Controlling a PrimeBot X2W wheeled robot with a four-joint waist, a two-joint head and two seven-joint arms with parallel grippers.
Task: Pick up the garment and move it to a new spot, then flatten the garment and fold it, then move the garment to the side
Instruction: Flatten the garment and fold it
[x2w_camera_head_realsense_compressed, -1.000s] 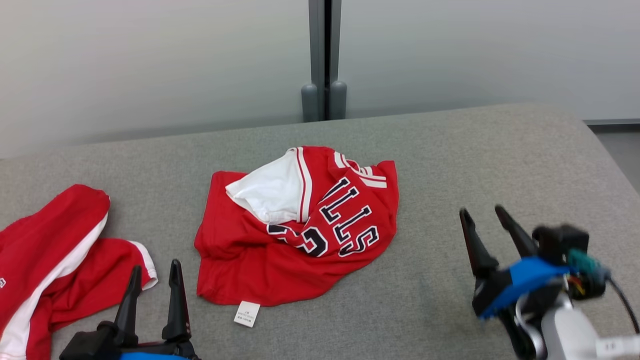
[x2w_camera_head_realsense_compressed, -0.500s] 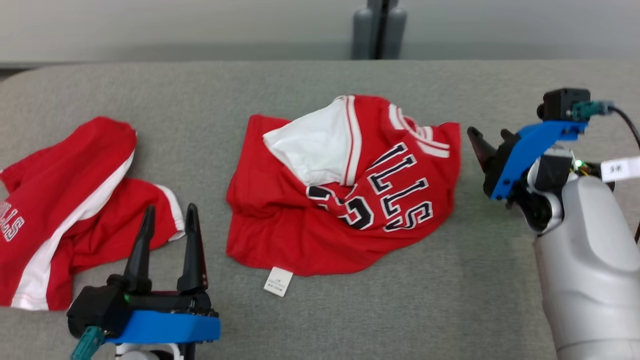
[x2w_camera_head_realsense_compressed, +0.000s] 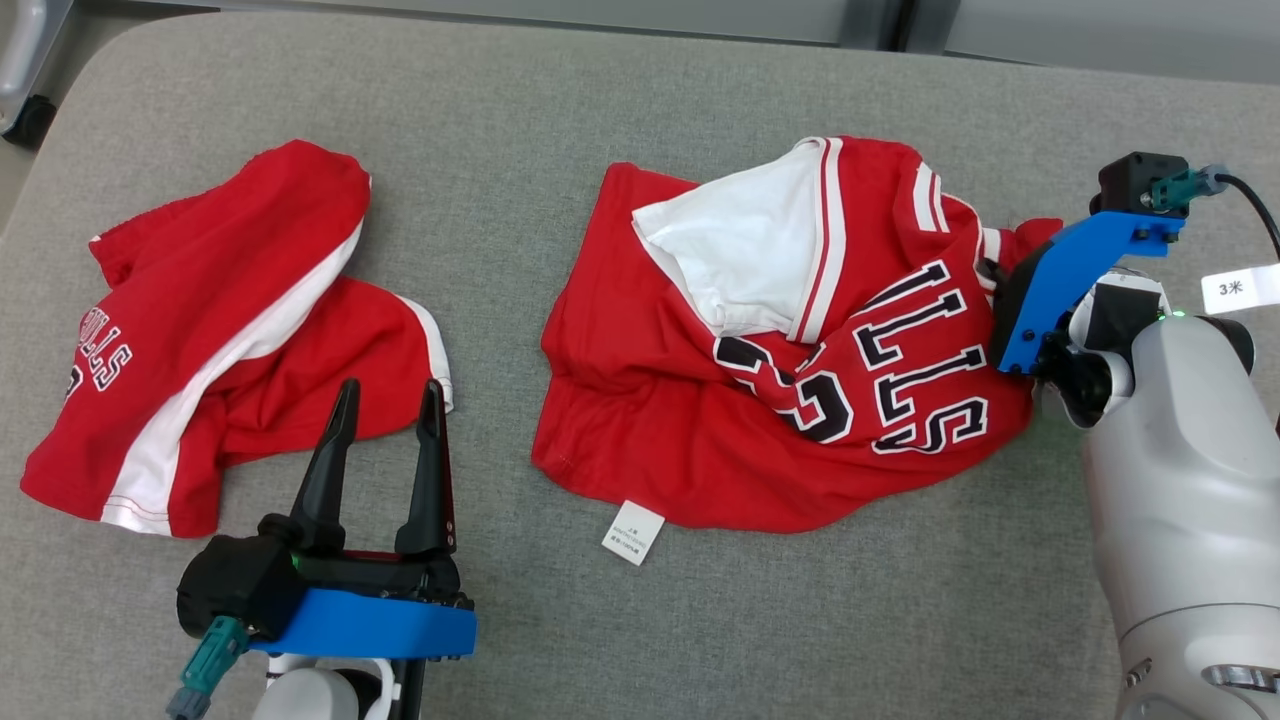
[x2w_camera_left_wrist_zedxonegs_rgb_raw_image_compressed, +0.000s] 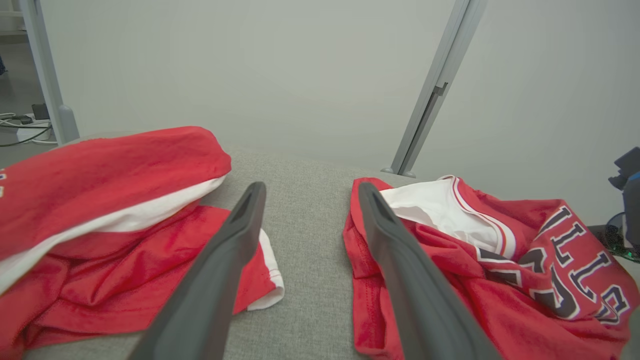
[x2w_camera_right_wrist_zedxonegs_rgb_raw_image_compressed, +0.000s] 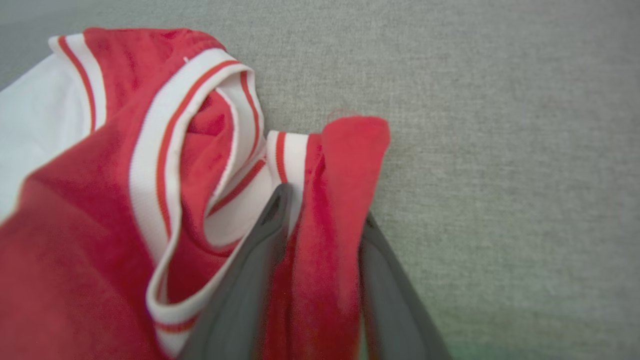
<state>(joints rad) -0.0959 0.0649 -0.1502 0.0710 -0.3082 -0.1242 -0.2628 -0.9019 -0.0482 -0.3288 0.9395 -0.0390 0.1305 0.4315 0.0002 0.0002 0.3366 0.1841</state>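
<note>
right gripper astride garment's edge fold, grip unclear | clamp fully before lifting | left gripper agape, empty

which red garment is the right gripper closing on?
The jersey with the white tag: its edge is between the right gripper's closing fingers, not yet pinched. The other red garment lies free.

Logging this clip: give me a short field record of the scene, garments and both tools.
surface: grey padded surface
target: red jersey, crumpled, white lining showing
label: white label at its near edge
other: second red garment, to the robot's left, apart from the jersey
left tool: open, empty
right tool: fingers either side of a fold at the jersey's right edge; grip unclear
</note>
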